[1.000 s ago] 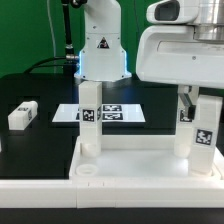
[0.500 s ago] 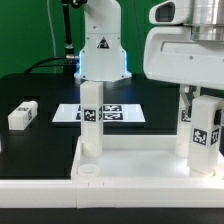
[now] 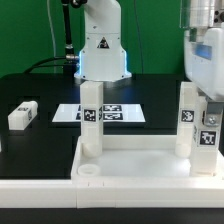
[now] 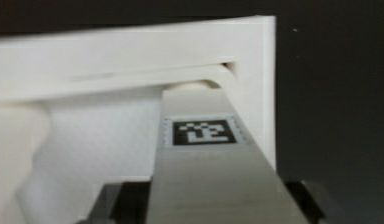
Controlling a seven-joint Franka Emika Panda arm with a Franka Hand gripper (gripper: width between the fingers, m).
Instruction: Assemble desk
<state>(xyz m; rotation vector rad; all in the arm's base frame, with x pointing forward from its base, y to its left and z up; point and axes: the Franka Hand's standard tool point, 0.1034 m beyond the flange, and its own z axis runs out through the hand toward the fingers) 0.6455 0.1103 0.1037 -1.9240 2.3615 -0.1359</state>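
We hold a leg (image 4: 203, 150) upright at the desk top (image 3: 140, 165) corner
Our end effector (image 4: 207, 205) clamps it on the exterior view's right, seemingly socketed; a second leg (image 3: 90, 125) stands left, a third leg (image 3: 22, 114) lies on the table (image 3: 45, 145)

You have a desk top (image 3: 140, 160) of smooth white plastic with a soft satin sheen. The leg (image 4: 203, 175) matches it, and its tag (image 4: 207, 133) is printed matt black-and-white. Your table (image 3: 40, 140) is matt black. The marker board (image 3: 118, 113) looks flat and matt. The arm base (image 3: 100, 45) has a glossy white shell.
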